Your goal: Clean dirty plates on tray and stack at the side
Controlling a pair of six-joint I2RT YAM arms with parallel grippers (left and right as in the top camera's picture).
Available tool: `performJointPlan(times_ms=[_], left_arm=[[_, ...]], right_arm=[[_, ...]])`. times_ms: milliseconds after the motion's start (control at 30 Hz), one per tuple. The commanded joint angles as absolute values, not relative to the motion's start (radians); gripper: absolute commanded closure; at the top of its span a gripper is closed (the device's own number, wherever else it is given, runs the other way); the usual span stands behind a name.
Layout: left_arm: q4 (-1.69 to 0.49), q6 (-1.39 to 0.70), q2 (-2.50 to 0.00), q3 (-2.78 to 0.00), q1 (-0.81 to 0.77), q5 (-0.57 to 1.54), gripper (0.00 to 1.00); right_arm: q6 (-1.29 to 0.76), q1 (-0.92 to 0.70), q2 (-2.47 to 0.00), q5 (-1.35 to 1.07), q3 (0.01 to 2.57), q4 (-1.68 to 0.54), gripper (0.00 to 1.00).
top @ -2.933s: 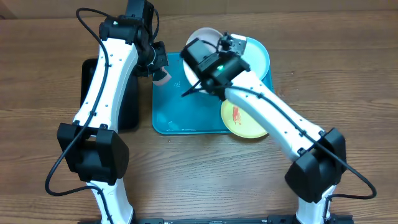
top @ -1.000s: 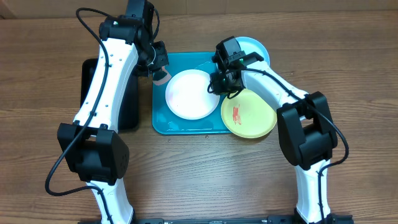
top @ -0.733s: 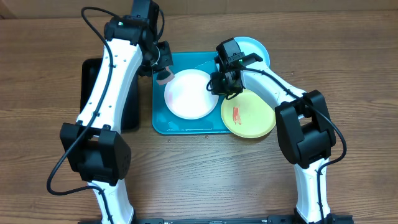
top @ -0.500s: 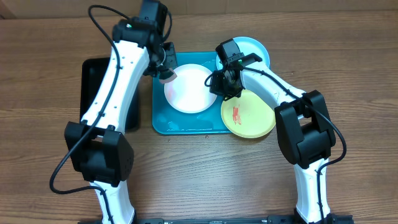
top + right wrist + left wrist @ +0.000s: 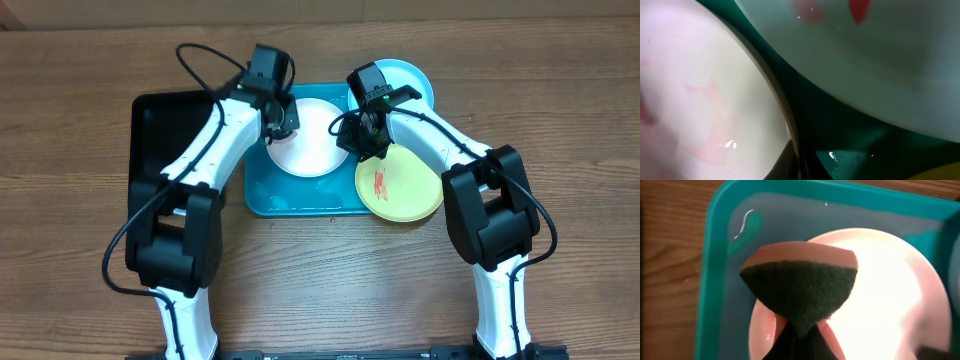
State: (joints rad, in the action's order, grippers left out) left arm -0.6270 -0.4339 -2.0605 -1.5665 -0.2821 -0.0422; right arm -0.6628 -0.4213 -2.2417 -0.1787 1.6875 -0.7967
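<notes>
The white plate (image 5: 312,140) lies in the turquoise tray (image 5: 290,195). My right gripper (image 5: 360,140) is shut on its right rim, seen close in the right wrist view (image 5: 710,100). My left gripper (image 5: 282,122) is shut on a sponge (image 5: 800,287) with a dark green pad and pink back, held over the plate's left part (image 5: 890,285). The pale blue plate (image 5: 410,78) with a red smear (image 5: 858,10) sits at the tray's far right corner. The yellow-green plate (image 5: 400,190) with a red smear lies at the tray's right edge.
A black rectangular tray (image 5: 160,130) lies left of the turquoise tray, under my left arm. Water film and drops sit on the turquoise tray floor (image 5: 740,225). Bare wooden table (image 5: 330,270) extends in front.
My left arm has swung right and brought the sponge from the tray's far left corner onto the white plate. The plate has shifted slightly farther back. My right gripper keeps hold of its rim.
</notes>
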Motion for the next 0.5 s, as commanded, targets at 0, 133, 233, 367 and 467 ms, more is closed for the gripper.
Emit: performJointPlan(times_ms=[0, 133, 233, 367, 467], left_arm=[[-0.561, -0.371, -2.101, -1.521, -0.293, -0.059, 0.96], [-0.561, -0.351, -2.170, -1.514, -0.310, -0.059, 0.96], [-0.615, -0.352, -2.200, -1.514, -0.317, -0.052, 0.96], [-0.697, -0.287, -2.191, -1.525, -0.318, 0.086, 0.96], [-0.741, -0.136, -2.185, -1.560, -0.318, 0.309, 0.95]], right_arm=[[-0.677, -0.425, -2.248, -0.147, 1.690, -0.806, 0.96], [-0.673, -0.425, -2.248, -0.147, 1.690, -0.809, 0.96], [-0.673, -0.425, -2.248, -0.147, 1.690, -0.809, 0.96], [-0.660, -0.425, -2.248, -0.147, 1.690, -0.808, 0.96], [-0.655, -0.425, -2.248, -0.139, 1.690, -0.808, 0.96]])
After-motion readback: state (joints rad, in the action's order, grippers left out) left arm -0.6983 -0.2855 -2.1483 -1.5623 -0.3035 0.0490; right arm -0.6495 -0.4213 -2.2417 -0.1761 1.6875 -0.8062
